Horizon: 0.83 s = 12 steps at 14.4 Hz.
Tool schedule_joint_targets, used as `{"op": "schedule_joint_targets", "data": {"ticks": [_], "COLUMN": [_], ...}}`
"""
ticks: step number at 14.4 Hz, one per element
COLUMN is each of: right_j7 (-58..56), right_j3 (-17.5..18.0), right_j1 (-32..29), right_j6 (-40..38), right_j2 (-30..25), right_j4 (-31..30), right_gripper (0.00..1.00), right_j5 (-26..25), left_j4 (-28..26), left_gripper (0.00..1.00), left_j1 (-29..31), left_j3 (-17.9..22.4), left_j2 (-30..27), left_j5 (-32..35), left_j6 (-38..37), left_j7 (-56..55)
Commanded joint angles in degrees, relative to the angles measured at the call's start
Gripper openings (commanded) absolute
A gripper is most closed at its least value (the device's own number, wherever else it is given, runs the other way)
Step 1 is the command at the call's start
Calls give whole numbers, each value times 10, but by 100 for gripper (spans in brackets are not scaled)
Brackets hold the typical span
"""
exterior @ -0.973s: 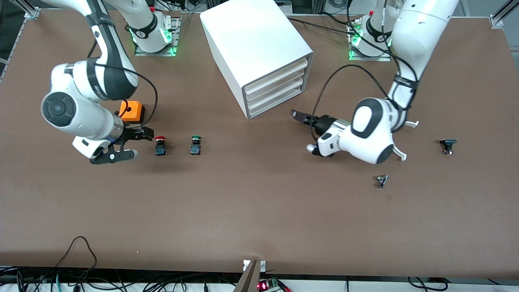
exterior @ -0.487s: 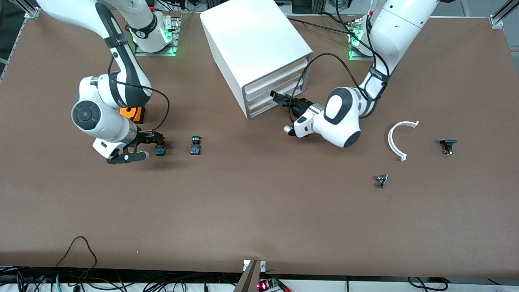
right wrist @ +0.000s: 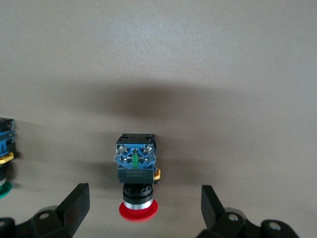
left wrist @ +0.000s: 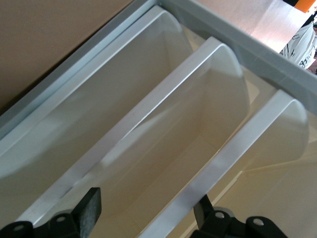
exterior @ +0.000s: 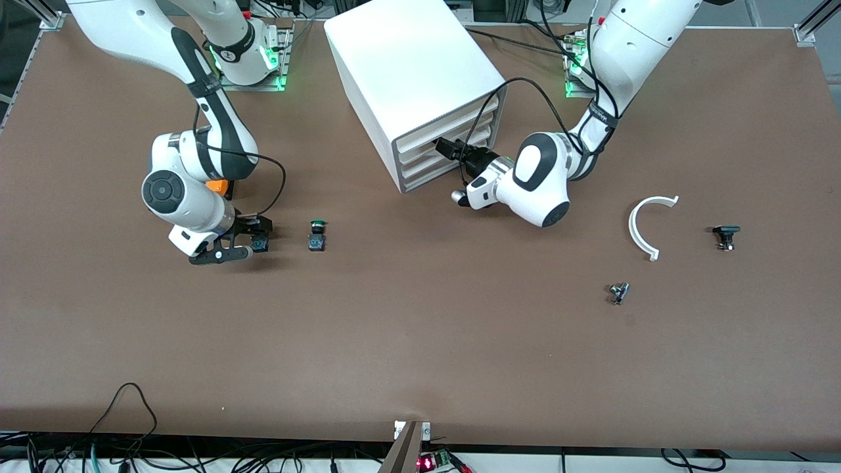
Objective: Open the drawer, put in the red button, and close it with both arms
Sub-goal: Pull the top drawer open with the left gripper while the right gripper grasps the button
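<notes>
The white cabinet (exterior: pixel 407 66) stands near the robots' bases, all three drawers shut. My left gripper (exterior: pixel 444 148) is at the drawer fronts, level with the top drawer (exterior: pixel 420 152). In the left wrist view the left gripper (left wrist: pixel 147 213) is open and one drawer's slat front (left wrist: pixel 218 163) runs between its fingers. My right gripper (exterior: pixel 255 238) is low over the table toward the right arm's end, open around the red button (exterior: pixel 261 244). In the right wrist view the red button (right wrist: pixel 136 168) lies on its side between the open fingers (right wrist: pixel 74 206), which are apart from it.
The green button (exterior: pixel 317 235) stands beside the red one, toward the table's middle; it shows at the right wrist view's edge (right wrist: pixel 5 148). An orange box (exterior: pixel 217 186) is half hidden by the right arm. A white curved piece (exterior: pixel 647 223), a black part (exterior: pixel 726 235) and a small metal part (exterior: pixel 618 292) lie toward the left arm's end.
The right gripper has come down to the red button and now straddles it. The left gripper has moved from over the table to the cabinet's drawer fronts.
</notes>
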Motion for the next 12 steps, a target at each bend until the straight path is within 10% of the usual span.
{"op": "schedule_joint_targets", "data": {"ticks": [1,2,3,12], "right_j7": [4,4,4,5], "right_j3": [2,2,2,3], "right_j1": [0,0,1,3], "right_j6": [13,16,20,32], "right_j2": [7,13,17,37], "right_j4": [-5,-5,-5,0], "right_gripper": [100,100,100,98], "right_j5": [5,5,5,6], "left_j4": [-18,-17,-17,59], "left_gripper": [63,20,0,9], "left_j1": [3,3,3,48], "left_j3": [-4,-4,-3,76], "left_j2": [-15,-15,-14,-15], "left_j5": [-19,-19,-19,40], "left_j6": [10,10,9,8], "left_j7": [14,14,13,0]}}
